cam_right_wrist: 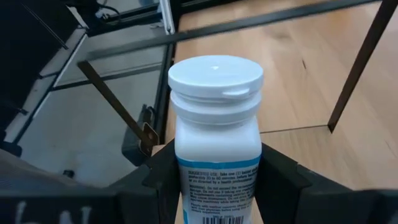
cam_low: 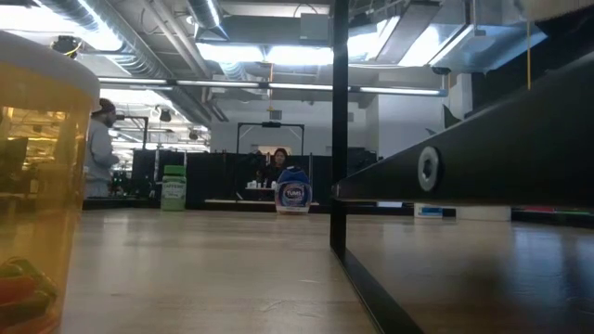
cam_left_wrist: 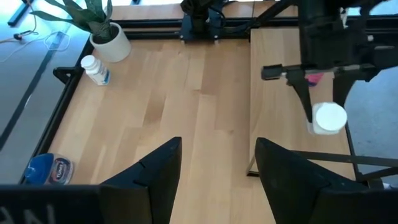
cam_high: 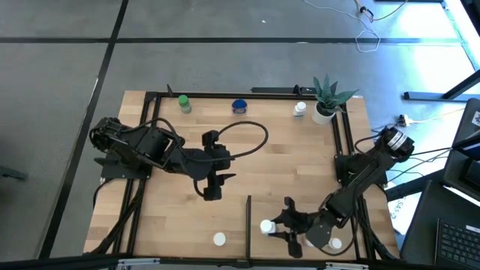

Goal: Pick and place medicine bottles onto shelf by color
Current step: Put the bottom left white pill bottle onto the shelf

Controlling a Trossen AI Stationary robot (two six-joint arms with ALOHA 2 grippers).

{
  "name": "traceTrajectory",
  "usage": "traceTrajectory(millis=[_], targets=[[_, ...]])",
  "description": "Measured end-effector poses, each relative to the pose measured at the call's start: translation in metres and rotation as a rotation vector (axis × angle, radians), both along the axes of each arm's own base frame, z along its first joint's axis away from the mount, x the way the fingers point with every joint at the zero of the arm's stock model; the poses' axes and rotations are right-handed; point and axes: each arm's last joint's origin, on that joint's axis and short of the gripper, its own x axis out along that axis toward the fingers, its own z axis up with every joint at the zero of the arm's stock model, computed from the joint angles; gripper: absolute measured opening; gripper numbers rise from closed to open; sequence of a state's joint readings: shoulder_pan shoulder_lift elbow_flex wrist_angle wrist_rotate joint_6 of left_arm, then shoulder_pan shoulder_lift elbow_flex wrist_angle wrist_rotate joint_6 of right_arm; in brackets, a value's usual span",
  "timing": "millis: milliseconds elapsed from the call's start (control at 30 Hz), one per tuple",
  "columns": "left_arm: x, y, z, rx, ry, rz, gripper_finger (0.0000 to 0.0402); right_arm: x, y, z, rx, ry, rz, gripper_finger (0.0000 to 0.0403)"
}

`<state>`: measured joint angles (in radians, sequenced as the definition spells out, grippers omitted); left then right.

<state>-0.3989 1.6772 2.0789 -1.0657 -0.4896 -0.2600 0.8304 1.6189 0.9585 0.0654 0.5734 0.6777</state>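
Observation:
My right gripper is near the table's front edge, just right of the black divider bar, shut on a white medicine bottle with a white cap. My left gripper hangs open over the middle of the light wood shelf, with nothing between its fingers. Along the far edge stand a green bottle, a wider blue bottle and a white bottle. Another white-capped bottle stands near the front edge. My right gripper pinches the white bottle's labelled body, below the cap, between its two fingers. The fingers come from the table's right, slanting down. The bottle stands upright in the hold, cap up; its base is hidden.
A potted green plant stands at the far right corner. Black frame rails edge the wood. One more bottle lies under my right arm. In the low view an orange bottle looms close at the left.

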Motion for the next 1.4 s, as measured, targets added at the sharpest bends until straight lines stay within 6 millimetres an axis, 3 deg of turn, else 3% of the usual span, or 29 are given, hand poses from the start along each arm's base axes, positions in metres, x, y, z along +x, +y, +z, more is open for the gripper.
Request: traceTrajectory(millis=[533, 1400], targets=[[0.003, 0.009, 0.000, -0.005, 0.006, 0.022, 0.0198, -0.001, 0.019, -0.020, 0.017, -0.018, -0.002, 0.0164], [0.003, 0.011, -0.002, 0.001, 0.022, 0.027, 0.0198, 0.002, 0.027, -0.043, -0.020, 0.028, 0.060, 0.0164]])
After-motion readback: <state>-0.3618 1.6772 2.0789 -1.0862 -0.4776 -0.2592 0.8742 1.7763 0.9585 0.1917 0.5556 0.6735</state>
